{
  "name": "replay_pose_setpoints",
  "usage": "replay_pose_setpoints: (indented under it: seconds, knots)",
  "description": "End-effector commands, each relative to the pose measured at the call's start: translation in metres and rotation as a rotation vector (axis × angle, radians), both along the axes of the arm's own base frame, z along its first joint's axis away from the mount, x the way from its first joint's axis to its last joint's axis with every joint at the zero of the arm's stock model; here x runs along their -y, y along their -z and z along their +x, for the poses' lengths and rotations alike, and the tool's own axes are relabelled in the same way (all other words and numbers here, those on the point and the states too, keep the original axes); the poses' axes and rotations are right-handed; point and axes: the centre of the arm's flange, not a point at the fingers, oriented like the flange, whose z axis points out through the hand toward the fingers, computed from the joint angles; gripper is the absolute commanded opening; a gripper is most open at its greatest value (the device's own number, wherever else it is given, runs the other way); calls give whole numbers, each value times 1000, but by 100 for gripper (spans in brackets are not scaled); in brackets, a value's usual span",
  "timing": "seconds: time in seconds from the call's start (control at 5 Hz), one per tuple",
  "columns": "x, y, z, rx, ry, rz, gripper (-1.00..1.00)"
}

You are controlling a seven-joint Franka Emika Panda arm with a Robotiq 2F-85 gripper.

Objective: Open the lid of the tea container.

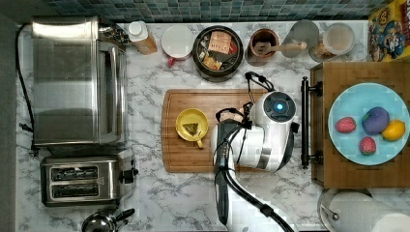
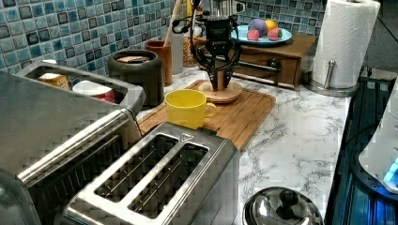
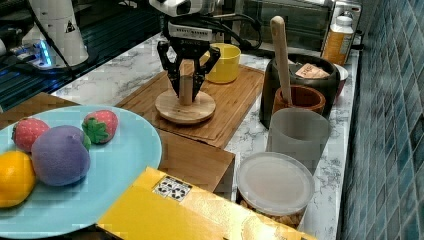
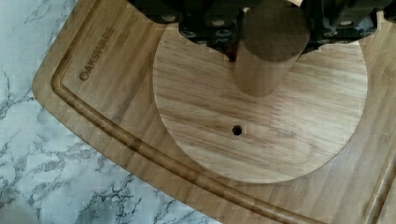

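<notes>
The round wooden lid [image 3: 185, 106], a flat disc with an upright cylindrical knob, lies flat on the rectangular bamboo cutting board [image 1: 183, 154]. The black 2-fingered gripper [image 3: 186, 85] stands directly over it, its fingers [image 3: 172, 70] on either side of the knob. In the right view the fingers look closed against the knob; in the wrist view the knob [image 4: 268, 51] sits between the dark finger parts, with the disc [image 4: 261, 135] resting on the board [image 4: 116, 93].

The round black-walled tea container [image 1: 218, 52] stands uncovered at the back of the marble counter [image 1: 145, 77], beyond the board's far edge, with tan, orange and red packets showing inside. In the right view it [image 3: 320, 80] is well apart from the gripper, on the right view's right, behind the small brown jar with a wooden spoon [image 3: 299, 97]. The yellow cup [image 1: 192, 125] sits on the board, near the lid.
</notes>
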Motion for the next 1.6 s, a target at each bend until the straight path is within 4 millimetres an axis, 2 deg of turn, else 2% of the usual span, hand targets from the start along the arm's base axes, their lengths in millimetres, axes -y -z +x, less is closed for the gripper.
replay_pose_setpoints:
  seconds: [0.2,0.4,0.6,0.8,1.0,1.2,1.4,1.6]
  knots:
    - [4,-6,1,5,10,15,-100]
    - [-8,-33,0,65,-40,-30,-100]
    - [-43,-91,5,185,-171,-170,-100]
    - [-91,-147,4,308,-319,-272,-100]
    - [-121,-178,-9,376,-423,-274,-100]
    - [-134,-205,-32,458,-513,-195,-100]
    - [-137,-219,-16,315,-554,-69,-100]
    - [-139,-237,-11,309,-512,-96,-100]
